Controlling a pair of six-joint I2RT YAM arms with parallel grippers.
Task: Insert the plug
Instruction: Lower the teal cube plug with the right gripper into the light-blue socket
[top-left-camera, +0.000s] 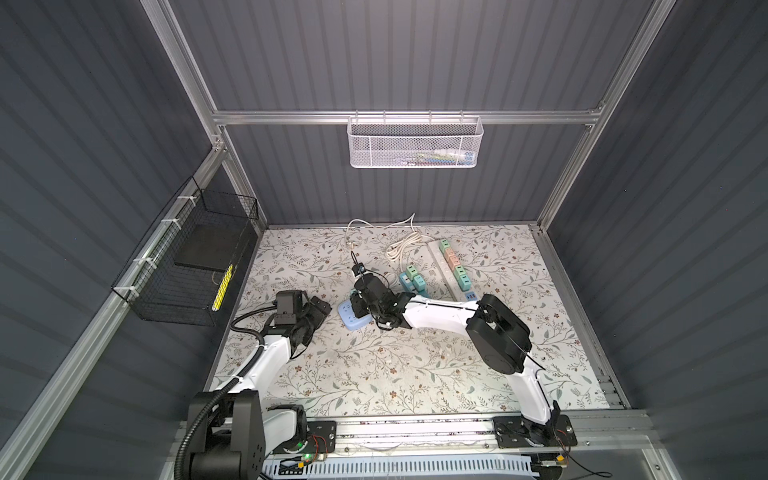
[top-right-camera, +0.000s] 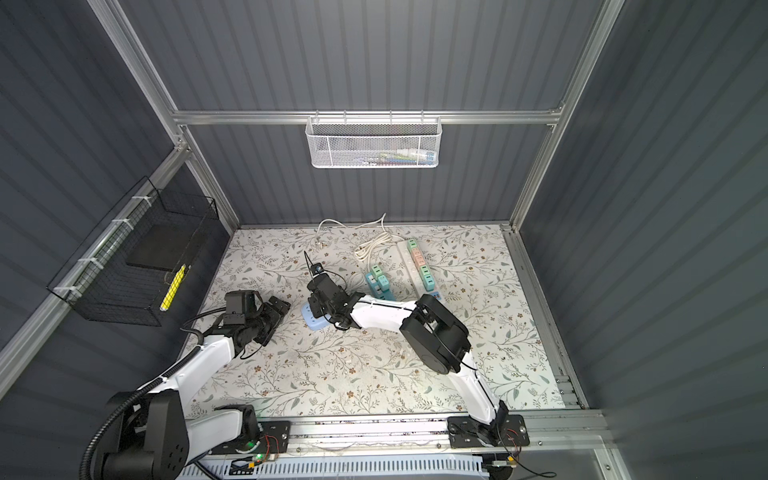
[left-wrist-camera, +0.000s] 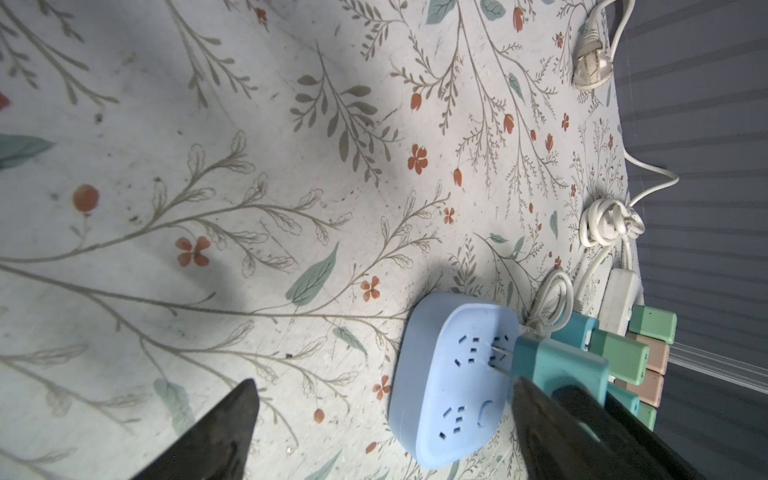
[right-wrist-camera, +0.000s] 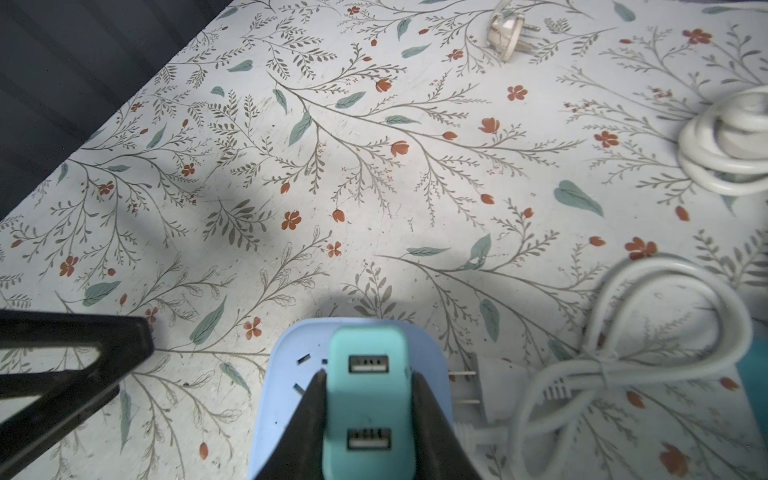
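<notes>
A teal two-port USB plug (right-wrist-camera: 368, 399) is pinched between the fingers of my right gripper (right-wrist-camera: 368, 376), which is shut on it. The plug hangs over a light blue socket block (right-wrist-camera: 282, 395) lying on the flowered table. In the left wrist view the plug (left-wrist-camera: 557, 365) shows bare metal prongs whose tips are at the block's (left-wrist-camera: 453, 386) upper sockets. My left gripper (left-wrist-camera: 382, 384) stands open and holds nothing, and the block lies just ahead of its jaws. In a top view the left gripper (top-left-camera: 320, 309) is left of the block (top-left-camera: 353, 322).
A white two-prong plug (right-wrist-camera: 490, 378) with a tied cable lies against the block. Behind are loose teal and green adapters (top-left-camera: 413, 280), a white power strip (top-left-camera: 453, 266) with several adapters, and a coiled cord (top-left-camera: 401, 247). A black wire basket (top-left-camera: 187, 270) hangs on the left wall.
</notes>
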